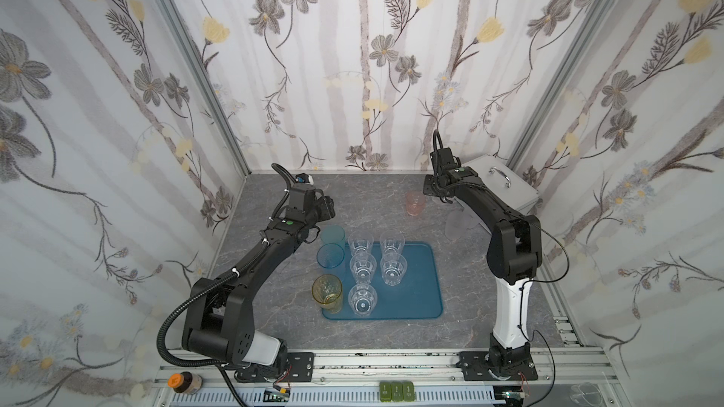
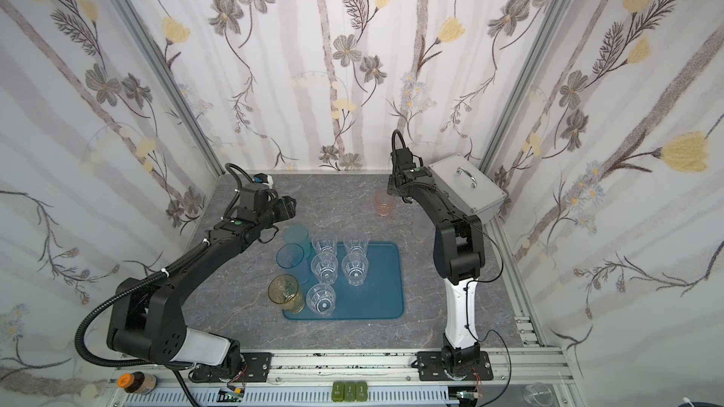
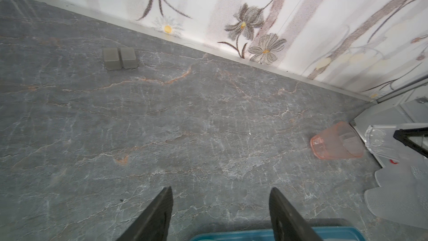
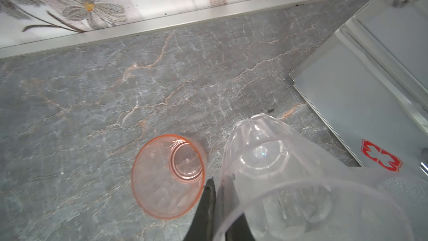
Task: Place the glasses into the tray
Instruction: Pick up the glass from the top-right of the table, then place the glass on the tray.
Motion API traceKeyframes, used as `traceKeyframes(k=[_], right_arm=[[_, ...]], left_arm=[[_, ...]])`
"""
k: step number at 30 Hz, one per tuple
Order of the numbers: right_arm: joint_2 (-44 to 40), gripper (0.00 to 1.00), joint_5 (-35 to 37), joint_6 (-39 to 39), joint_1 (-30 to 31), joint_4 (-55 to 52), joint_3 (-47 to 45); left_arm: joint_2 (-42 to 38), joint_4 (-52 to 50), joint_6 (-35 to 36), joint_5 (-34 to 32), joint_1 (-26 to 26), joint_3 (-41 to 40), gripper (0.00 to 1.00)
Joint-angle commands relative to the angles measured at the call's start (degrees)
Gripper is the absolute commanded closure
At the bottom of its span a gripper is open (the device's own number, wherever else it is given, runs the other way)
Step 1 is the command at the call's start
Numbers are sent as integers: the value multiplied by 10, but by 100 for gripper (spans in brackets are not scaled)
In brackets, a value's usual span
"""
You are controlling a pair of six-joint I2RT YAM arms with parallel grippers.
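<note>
As we count them, clear glasses (image 1: 363, 266): five, upright inside the tray, centre frame in both top views; two rows of two, with one alone nearer the lower edge.
Tray (image 1: 417, 287): teal, flat on the grey table (image 1: 290, 323); the glasses stand in its left and middle.
Blue glasses (image 1: 331, 256): two, upright at the tray's left rim; we cannot tell whether they are inside it.
Amber glass (image 1: 327, 289): upright at the tray's lower-left corner, just beside the lone clear one.
Pink glass (image 1: 415, 203): upright on the table above the tray, outside it.
Frosted glasses (image 1: 456, 225): right of centre, outside the tray, partly hidden by the right arm.
Held glass (image 4: 261, 156): clear and faceted, near the pink glass and the case, outside the tray.
Right gripper (image 4: 216, 181): closed, pinching the held glass's wall, with one finger inside and one outside.
Left gripper (image 3: 221, 195): jaws wide apart with nothing between them; we place it above the blue glasses in the top views.
Case (image 1: 505, 185): silver, handle up, upper right of the table.
</note>
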Motion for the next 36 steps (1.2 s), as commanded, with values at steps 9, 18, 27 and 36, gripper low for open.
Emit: traceKeyframes(k=[9,18,27,36], right_arm=[[-155,94,-8,10,90,9,-76],[-318,94,-4,48,193,-18,-253],[-449,93,7,166,321,-81,-417],[-434,93,-24,208,440,-84,-479]], left_arm=[[88,18,26,28,-119,109,31],[82,20,57,71,-207,91,30],[-44,20,78,34,-211,-36,29],[-103,19,29,11,-145,-85,28]])
